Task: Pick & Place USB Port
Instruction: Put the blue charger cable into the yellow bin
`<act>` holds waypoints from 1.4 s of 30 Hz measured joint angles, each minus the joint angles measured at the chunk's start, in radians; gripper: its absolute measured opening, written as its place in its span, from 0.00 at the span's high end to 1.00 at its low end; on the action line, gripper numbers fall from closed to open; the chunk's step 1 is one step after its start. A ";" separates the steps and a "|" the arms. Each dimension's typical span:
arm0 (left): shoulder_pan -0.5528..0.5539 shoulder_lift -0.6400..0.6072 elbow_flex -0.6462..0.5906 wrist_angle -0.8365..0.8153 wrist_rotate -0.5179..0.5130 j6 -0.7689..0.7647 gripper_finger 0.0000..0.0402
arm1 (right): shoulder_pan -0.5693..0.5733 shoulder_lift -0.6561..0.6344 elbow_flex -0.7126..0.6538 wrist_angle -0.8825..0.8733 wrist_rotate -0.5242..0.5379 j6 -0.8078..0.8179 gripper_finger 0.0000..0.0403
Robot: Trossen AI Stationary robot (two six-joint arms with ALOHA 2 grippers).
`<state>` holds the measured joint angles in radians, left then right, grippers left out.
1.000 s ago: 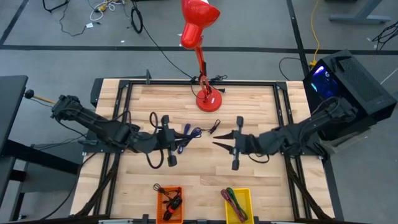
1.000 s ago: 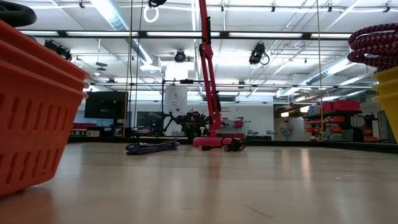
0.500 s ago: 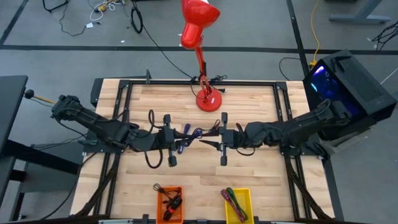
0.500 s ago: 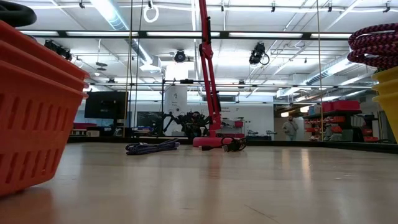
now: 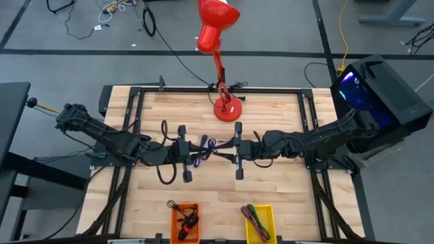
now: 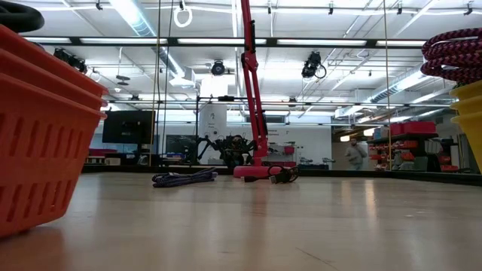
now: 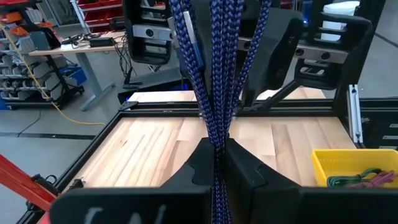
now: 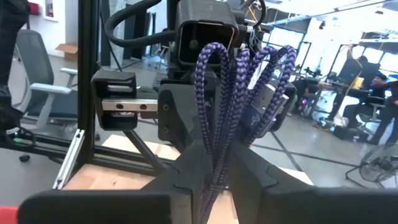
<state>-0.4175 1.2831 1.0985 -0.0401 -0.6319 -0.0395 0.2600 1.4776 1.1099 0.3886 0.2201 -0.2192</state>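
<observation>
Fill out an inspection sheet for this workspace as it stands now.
Surface: wooden table, bare across most of its front half.
Job's things: blue braided cable held up mid-table between both arms; orange bin and yellow bin at the front edge, each holding cables.
Clutter: red desk lamp at the back edge.
Grippers: left gripper shut on the blue braided cable; right gripper shut on the same cable from the other side.
Cables: a second bluish cable lies on the table near the lamp base.
Surroundings: black computer case to the right; people in the room.
</observation>
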 joint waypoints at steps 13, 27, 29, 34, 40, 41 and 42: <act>0.000 0.000 0.000 0.000 -0.020 0.000 0.92 | -0.001 0.000 0.001 0.000 0.023 -0.001 0.99; 0.000 -0.003 0.001 -0.072 -0.057 -0.028 0.67 | 0.047 -0.080 0.000 -0.176 0.146 0.021 1.00; -0.002 -0.009 0.000 -0.097 -0.103 -0.028 0.67 | 0.076 -0.116 0.000 -0.214 0.167 0.027 1.00; -0.012 -0.039 0.000 -0.150 -0.184 -0.035 0.67 | 0.174 -0.197 0.001 -0.387 0.241 0.136 1.00; -0.014 -0.082 0.001 -0.191 -0.203 -0.059 0.66 | 0.338 -0.215 0.000 -0.489 0.295 0.362 1.00; -0.014 -0.084 0.001 -0.190 -0.204 -0.059 0.66 | 0.365 -0.213 0.000 -0.501 0.297 0.395 1.00; -0.014 -0.085 0.001 -0.191 -0.204 -0.058 0.66 | 0.394 -0.211 0.000 -0.513 0.310 0.434 1.00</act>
<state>-0.4313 1.1984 1.0992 -0.2315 -0.8360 -0.0977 0.6537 1.2663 1.1103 -0.1241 0.5301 0.2144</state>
